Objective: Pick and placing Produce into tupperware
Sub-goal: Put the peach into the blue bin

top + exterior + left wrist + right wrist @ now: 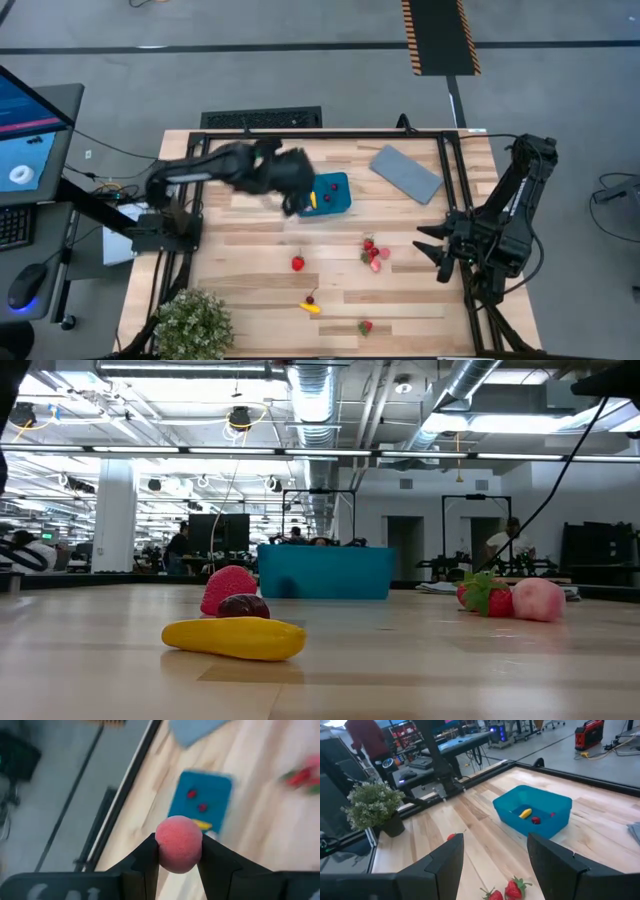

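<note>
Left gripper [179, 851] clamped on pink ball-like fruit [179, 843] near tupperware [328, 193]; probably light, soft, squeezable across its middle. Right gripper [495, 855] wide, idle, far right.

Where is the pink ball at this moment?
The pink ball is held in the left gripper, to the left of the blue tupperware near the table's far edge.
</note>
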You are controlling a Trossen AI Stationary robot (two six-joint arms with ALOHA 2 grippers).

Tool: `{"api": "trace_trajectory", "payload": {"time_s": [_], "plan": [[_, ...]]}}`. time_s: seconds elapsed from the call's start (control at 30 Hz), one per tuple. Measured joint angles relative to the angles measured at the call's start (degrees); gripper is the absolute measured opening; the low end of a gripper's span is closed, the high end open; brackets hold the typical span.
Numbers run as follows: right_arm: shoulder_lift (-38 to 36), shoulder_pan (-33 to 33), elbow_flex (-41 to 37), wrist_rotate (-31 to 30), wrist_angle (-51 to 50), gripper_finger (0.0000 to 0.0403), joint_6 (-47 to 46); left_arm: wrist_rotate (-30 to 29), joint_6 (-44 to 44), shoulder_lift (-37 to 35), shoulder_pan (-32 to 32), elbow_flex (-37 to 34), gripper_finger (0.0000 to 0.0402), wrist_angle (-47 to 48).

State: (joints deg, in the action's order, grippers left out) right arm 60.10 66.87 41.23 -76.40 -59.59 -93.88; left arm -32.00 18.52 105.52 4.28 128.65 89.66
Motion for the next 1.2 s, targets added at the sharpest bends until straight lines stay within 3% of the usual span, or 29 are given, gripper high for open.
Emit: {"api": "trace_trajectory", "payload": {"time_s": [0.17,0.4,0.57,0.83,1.07,1.2], "plan": [[0.0,-1.03,0.0,-0.02,2.65,0.024,2.85,4.38,-7.07,-0.22,-7.85,-5.84,0.01,-6.79],[0.0,-2.46,0.0,0.0,6.1,0.024,8.23,20.81,-11.32,-0.07,-17.62,-18.21,0.01,-26.08],[0.0,-2.51,0.0,0.0,6.18,0.024,8.43,30.25,-9.71,0.53,-20.79,-27.28,0.01,-31.54],[0.0,-2.51,0.0,0.02,6.08,0.024,8.46,33.79,-9.02,0.54,-21.19,-39.33,0.01,-39.3],[0.0,-2.51,0.0,0.02,6.91,0.024,8.43,42.26,-5.48,0.54,-22.52,-44.71,0.0102,-45.29],[-0.01,-2.51,0.0,0.02,7.34,0.024,8.43,42.91,-3.34,0.54,-23.51,-47.24,0.0106,-47.64]]}}
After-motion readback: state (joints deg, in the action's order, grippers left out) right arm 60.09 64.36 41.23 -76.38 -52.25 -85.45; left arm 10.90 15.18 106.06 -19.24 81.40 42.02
